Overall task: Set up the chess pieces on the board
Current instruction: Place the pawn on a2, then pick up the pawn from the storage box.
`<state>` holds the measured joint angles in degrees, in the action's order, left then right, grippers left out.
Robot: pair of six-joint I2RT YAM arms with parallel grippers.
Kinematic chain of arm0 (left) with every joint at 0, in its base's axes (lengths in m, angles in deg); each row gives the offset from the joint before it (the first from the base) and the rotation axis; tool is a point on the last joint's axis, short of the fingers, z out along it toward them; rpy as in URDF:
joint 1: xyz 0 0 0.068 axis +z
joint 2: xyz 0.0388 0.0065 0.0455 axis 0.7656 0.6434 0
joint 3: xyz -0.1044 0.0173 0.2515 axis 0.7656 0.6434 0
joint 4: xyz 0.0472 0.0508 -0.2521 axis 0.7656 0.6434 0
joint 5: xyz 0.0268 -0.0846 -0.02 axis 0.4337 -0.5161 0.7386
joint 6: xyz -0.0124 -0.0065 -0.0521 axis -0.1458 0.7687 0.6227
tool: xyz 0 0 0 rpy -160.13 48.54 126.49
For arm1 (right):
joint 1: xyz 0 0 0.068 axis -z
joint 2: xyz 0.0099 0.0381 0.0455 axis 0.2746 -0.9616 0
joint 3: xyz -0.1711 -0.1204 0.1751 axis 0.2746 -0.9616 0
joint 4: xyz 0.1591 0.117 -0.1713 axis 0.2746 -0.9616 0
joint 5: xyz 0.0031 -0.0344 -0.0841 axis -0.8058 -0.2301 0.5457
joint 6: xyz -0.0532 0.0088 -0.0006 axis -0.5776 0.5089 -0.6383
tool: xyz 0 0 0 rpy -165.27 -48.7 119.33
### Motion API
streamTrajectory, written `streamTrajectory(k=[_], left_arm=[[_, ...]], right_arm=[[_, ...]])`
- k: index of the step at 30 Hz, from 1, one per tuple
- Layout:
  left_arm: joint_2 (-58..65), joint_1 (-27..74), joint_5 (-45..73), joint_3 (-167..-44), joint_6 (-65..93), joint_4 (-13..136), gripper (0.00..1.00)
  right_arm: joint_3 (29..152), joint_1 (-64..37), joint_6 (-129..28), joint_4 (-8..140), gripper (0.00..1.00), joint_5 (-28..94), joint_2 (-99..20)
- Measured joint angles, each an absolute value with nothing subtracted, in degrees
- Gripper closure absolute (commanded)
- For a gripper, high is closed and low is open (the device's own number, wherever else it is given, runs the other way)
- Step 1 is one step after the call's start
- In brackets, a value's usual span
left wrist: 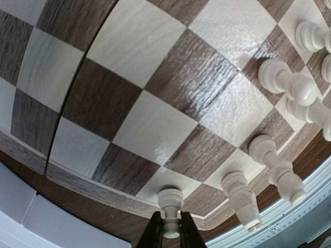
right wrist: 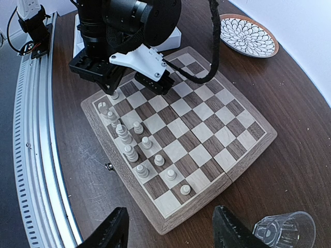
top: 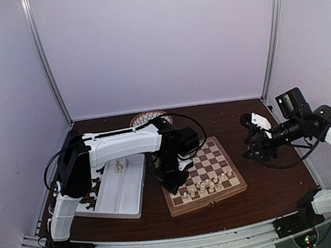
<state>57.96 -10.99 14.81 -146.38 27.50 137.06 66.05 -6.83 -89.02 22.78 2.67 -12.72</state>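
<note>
Pinched between the fingers of the left gripper (left wrist: 171, 228) is one cream pawn (left wrist: 170, 199), caught by its head and standing upright, with its base down on a light square of the board (right wrist: 248, 135). That square is on the board's left side, close to the near-left corner, so the piece stands directly under the hand with the jaws drawn in tight on either side of it. I cannot tell whether the base presses on the wood or hangs just clear of it. To the right of the held pawn, the other cream pieces (top: 209, 185) stand in two rows along the board's near edge, with taller figures in the row nearest the rim and pawns in the row behind. The board lies at the middle of the table (top: 271, 195), turned a little askew. Just beside it on the left is a white tray (top: 132, 194) with a few cream figures toward its far end. Dark brown pieces (top: 93, 196) are scattered along the tray's left side, partly hidden by the arm, and they lie inside it. A round patterned plate (right wrist: 248, 36) rests far back, behind the left arm. Off to the right, the right gripper (right wrist: 170, 232) hangs above the table, well apart from the board, with its fingers spread wide and nothing between them. A clear glass (right wrist: 284, 230) sits on the table close beside it.
</note>
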Motion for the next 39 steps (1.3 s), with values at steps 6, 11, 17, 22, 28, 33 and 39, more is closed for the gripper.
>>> streamTrajectory(k=[6, 11, 17, 22, 28, 33, 39], left_arm=[[58.13, -10.99, 14.88, -146.58, 27.52, 137.81, 0.79], [58.17, -10.99, 14.90, -146.60, 27.52, 138.33, 0.71], [58.02, -10.99, 14.79, -147.67, 27.56, 138.46, 0.64], [53.41, -10.82, 16.63, -148.41, 27.34, 138.57, 0.64], [33.50, -3.76, 24.74, -137.49, 27.78, 134.00, 0.68], [22.13, 11.24, 28.58, -120.61, 29.59, 127.21, 0.70], [27.51, 16.79, 28.91, -114.27, 30.16, 121.92, 0.77]], right_arm=[[66.05, -6.83, -89.02, 22.76, 0.42, 2.67, -12.72], [66.05, -6.81, -89.02, 22.76, 0.41, 2.67, -12.72], [66.05, -6.81, -89.04, 22.76, 0.42, 2.67, -12.72], [66.05, -6.81, -89.09, 22.74, 0.41, 2.67, -12.72], [66.05, -6.81, -89.17, 22.69, 0.42, 2.69, -12.72], [66.05, -6.67, -89.19, 22.69, 0.42, 2.69, -12.72], [66.05, -6.41, -89.19, 22.69, 0.42, 2.69, -12.72]])
